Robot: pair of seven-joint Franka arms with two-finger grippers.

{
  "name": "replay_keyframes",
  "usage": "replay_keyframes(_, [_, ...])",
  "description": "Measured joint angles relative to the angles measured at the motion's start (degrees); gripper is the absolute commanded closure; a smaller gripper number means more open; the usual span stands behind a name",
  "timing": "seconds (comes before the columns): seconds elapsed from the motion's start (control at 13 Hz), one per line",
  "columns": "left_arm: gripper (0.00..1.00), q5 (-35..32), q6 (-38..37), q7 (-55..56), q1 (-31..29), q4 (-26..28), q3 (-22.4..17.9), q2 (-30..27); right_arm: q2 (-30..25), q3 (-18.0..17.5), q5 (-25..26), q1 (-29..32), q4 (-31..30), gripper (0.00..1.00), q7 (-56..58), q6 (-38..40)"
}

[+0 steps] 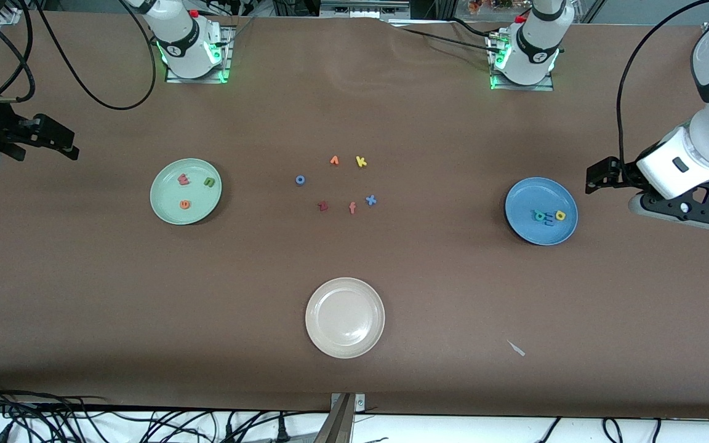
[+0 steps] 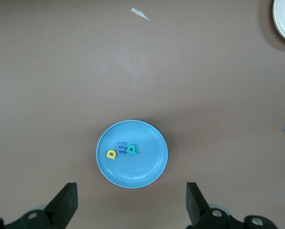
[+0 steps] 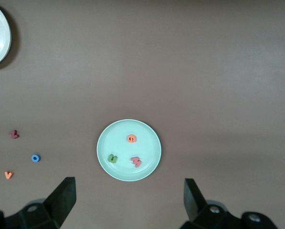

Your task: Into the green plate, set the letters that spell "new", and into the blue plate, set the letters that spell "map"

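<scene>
The green plate point(image 1: 170, 209) point(image 3: 118, 136) holds the pinkish-red "w" point(image 1: 183, 179) point(image 3: 136, 161), green "n" point(image 1: 208, 182) point(image 3: 113, 158) and orange "e" point(image 1: 184, 204) point(image 3: 131, 138). In the blue plate point(image 1: 530, 197) point(image 2: 149, 167) lie the teal "p" point(image 1: 539, 215) point(image 2: 132, 150), light blue "m" point(image 1: 549, 219) point(image 2: 121, 145) and yellow "a" point(image 1: 560, 215) point(image 2: 111, 154), close together. My left gripper point(image 1: 597, 175) point(image 2: 131, 205) hangs open and empty over the table just past the blue plate, at the left arm's end. My right gripper point(image 1: 62, 140) point(image 3: 128, 200) is open and empty past the green plate.
Loose letters lie mid-table: blue "o" point(image 1: 300, 179), an orange letter point(image 1: 334, 160), yellow "k" point(image 1: 361, 161), blue "x" point(image 1: 370, 200), dark red "z" point(image 1: 322, 206), orange "f" point(image 1: 352, 208). A cream-white plate point(image 1: 324, 295) sits nearer the front camera. A pale scrap point(image 1: 516, 348) lies by it.
</scene>
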State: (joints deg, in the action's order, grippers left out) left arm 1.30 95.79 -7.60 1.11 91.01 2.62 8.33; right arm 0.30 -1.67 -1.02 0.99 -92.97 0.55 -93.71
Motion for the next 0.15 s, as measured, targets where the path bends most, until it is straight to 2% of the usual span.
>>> replay_keyframes(0.15, [0.0,0.0,0.25,-0.08,0.0,0.26,0.0,-0.1,0.0,0.0,0.0,0.0,0.0,0.0,0.0,0.0])
